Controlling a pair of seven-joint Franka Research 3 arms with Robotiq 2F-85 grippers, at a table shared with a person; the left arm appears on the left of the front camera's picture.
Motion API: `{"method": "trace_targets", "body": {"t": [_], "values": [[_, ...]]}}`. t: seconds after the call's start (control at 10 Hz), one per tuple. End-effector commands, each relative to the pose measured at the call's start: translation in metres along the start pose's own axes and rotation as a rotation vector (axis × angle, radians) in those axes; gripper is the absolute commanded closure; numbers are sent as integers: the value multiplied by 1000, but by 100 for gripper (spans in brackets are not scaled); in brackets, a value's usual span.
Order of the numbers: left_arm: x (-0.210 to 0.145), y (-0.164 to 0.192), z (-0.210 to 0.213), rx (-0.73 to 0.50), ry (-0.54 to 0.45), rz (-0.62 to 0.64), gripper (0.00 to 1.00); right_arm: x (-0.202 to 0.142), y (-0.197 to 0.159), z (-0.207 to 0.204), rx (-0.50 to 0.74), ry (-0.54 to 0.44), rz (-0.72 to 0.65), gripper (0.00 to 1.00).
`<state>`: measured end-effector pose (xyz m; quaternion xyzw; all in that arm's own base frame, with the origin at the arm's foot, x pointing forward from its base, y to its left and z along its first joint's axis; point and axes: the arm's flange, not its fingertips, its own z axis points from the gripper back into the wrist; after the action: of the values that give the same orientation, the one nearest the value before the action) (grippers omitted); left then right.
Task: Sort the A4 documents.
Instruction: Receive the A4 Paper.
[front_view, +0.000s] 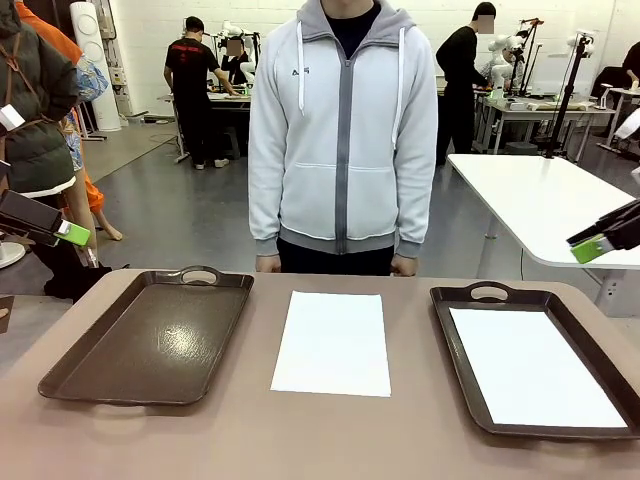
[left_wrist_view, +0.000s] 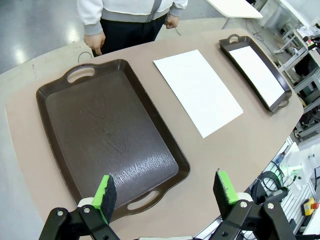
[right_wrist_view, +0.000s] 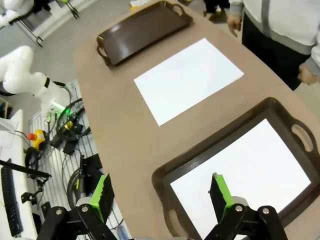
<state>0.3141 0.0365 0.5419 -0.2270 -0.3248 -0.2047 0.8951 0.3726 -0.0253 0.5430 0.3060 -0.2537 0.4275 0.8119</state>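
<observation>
One A4 document (right_wrist_view: 245, 170) in a tray (right_wrist_view: 210, 136), beneath right end effector (right_wrist_view: 161, 192)

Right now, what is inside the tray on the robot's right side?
A white paper sheet lies flat inside the right tray, covering most of its floor. Whether other sheets lie under it cannot be seen, because the top sheet hides them.

Glossy grey floor (front_view: 170, 215), white table (front_view: 530, 200) beyond

One blank A4 sheet (front_view: 331, 343) lies flat on the table (front_view: 330, 440), a second sheet (front_view: 535, 380) in the right tray (front_view: 458, 355).
</observation>
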Motion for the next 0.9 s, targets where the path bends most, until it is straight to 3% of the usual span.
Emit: {"method": "trace_targets", "body": {"t": [0.0, 0.4, 0.8], "values": [[0, 1, 0, -19, -6, -6, 0, 3, -12, -2, 71, -71, -8, 0], [0, 1, 0, -19, -6, -6, 0, 32, -27, 1, 215, -10, -77, 0], [0, 1, 0, -19, -6, -6, 0, 37, -35, -13, 190, 41, -122, 0]]}}
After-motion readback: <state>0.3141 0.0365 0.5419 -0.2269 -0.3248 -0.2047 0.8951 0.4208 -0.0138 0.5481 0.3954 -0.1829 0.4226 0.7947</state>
